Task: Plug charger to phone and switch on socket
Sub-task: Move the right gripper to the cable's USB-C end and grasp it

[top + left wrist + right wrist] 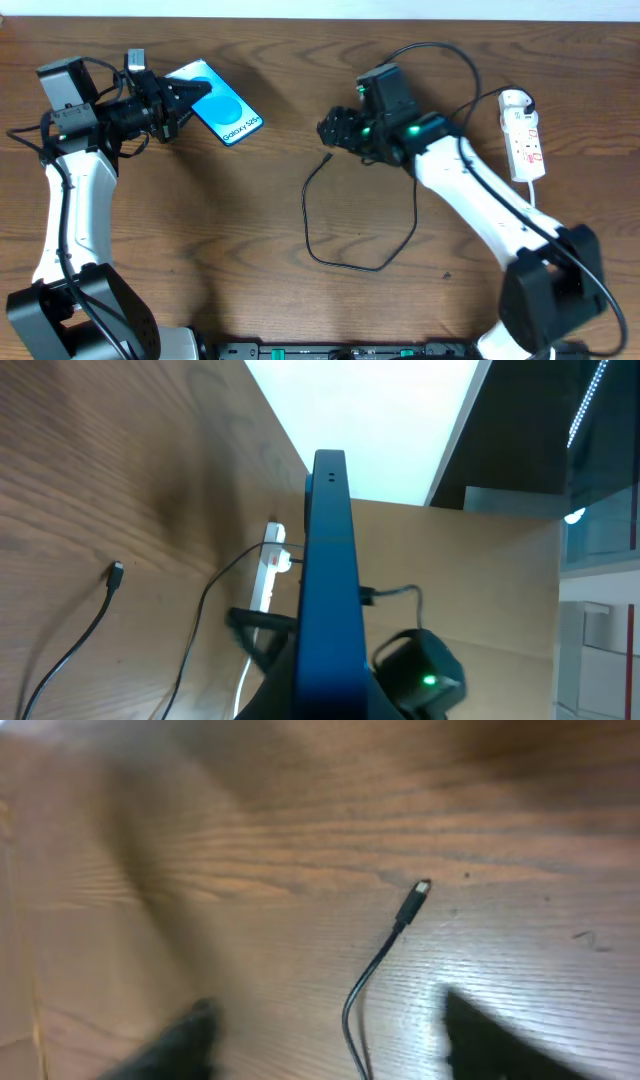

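The phone is clasped edgewise by the left gripper over the left side of the table. The connector tip of the charger is seen lying just ahead of the right gripper, whose fingers are spread and empty. The cable end is aligned roughly toward that gripper, which is judged the nearer.

On my feed, the brown wooden table carries the charger. Its thin black cable lies in a loose open loop near the middle, and the small connector tip rests flat on the bare wood. Well apart from that tip, by the table's right edge, the white socket lies lengthwise with its red markings facing up.
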`<action>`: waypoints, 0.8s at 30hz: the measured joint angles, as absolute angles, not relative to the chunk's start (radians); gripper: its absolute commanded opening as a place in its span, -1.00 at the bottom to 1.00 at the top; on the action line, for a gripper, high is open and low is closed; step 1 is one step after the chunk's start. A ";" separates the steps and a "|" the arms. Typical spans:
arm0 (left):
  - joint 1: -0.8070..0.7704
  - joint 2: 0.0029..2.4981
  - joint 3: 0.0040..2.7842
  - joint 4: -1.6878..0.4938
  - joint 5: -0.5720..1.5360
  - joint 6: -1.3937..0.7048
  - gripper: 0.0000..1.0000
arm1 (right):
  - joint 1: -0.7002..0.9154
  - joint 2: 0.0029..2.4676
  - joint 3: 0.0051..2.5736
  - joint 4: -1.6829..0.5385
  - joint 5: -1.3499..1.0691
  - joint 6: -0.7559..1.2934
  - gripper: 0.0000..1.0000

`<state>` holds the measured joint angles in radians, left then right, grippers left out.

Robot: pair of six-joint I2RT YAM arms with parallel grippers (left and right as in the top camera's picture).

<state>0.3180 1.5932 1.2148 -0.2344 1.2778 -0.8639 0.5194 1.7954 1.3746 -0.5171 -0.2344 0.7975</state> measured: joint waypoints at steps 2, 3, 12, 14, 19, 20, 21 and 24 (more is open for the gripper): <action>0.318 1.593 1.215 -0.235 1.278 -0.864 -0.85 | 0.533 1.831 1.375 -0.510 -0.228 0.830 -0.53; 0.318 1.593 1.215 -0.235 1.278 -0.864 -0.86 | 0.538 1.850 1.375 -0.508 -0.228 0.846 -0.52; 0.318 1.593 1.215 -0.236 1.278 -0.864 -0.86 | 0.550 1.986 1.375 -0.444 -0.273 0.907 -0.28; 0.318 1.593 1.215 -0.236 1.278 -0.864 -0.86 | 0.550 2.005 1.375 -0.443 -0.287 0.909 -0.28; 0.318 1.593 1.215 -0.237 1.278 -0.864 -0.85 | 0.550 2.036 1.375 -0.433 -0.317 0.910 -0.24; 0.318 1.593 1.215 -0.239 1.278 -0.864 -0.85 | 0.550 2.044 1.375 -0.430 -0.323 0.910 -0.24; 0.318 1.593 1.215 -0.239 1.278 -0.864 -0.86 | 0.550 2.049 1.375 -0.428 -0.326 0.910 -0.25; 0.318 1.593 1.215 -0.239 1.278 -0.864 -0.85 | 0.551 2.076 1.374 -0.410 -0.339 0.910 -0.26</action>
